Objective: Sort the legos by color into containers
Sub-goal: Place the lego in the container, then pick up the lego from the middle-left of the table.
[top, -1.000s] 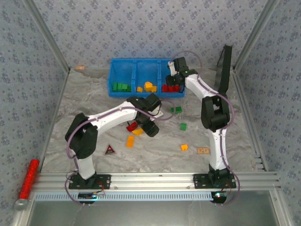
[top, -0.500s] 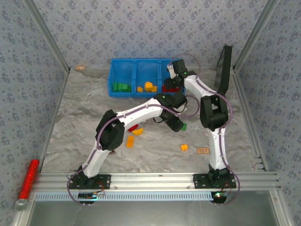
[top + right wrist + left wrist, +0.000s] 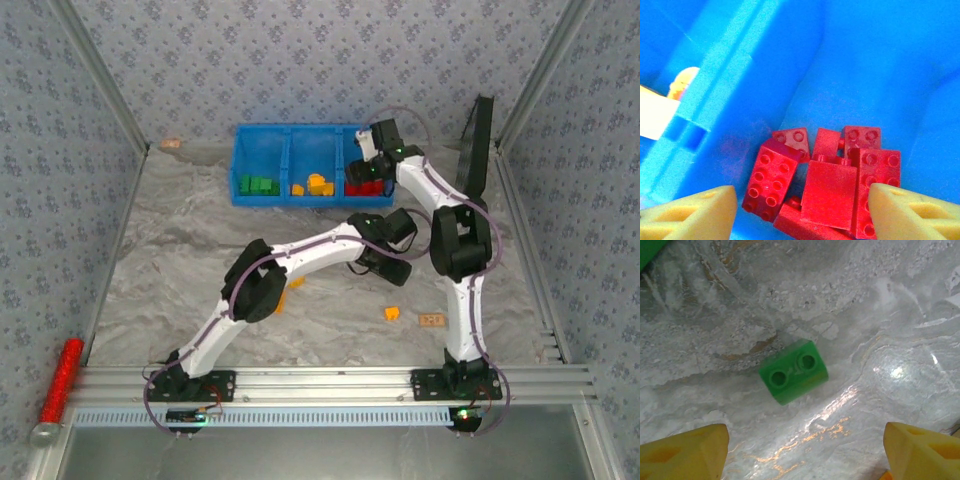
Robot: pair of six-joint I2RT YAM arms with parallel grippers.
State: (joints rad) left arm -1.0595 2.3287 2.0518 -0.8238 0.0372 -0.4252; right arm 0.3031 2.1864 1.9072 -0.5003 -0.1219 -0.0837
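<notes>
My left gripper [image 3: 807, 440] is open just above the table, its yellow fingertips [image 3: 685, 450] wide apart. A green two-stud lego [image 3: 793, 371] lies just ahead of it, untouched, and another green piece [image 3: 649, 251] shows at the top left corner. From above, the left gripper [image 3: 390, 266] is stretched a little right of centre. My right gripper [image 3: 802, 205] is open and holds nothing above several red legos [image 3: 827, 192] in the right compartment. The blue containers [image 3: 262, 140] hold green legos [image 3: 258, 185] left, orange ones [image 3: 315, 185] in the middle and red ones [image 3: 358, 188] right, under the right gripper [image 3: 372, 170].
An orange lego [image 3: 392, 313] and a tan piece [image 3: 432, 320] lie on the table right of centre. Another orange lego [image 3: 295, 283] peeks out beside the left arm. A black panel [image 3: 476, 145] leans at the back right. A red glittery cylinder [image 3: 62, 378] lies at the near left edge.
The left arm has swung right across the table, from the red and orange legos to the green one. The right gripper has stayed over the right compartment.
</notes>
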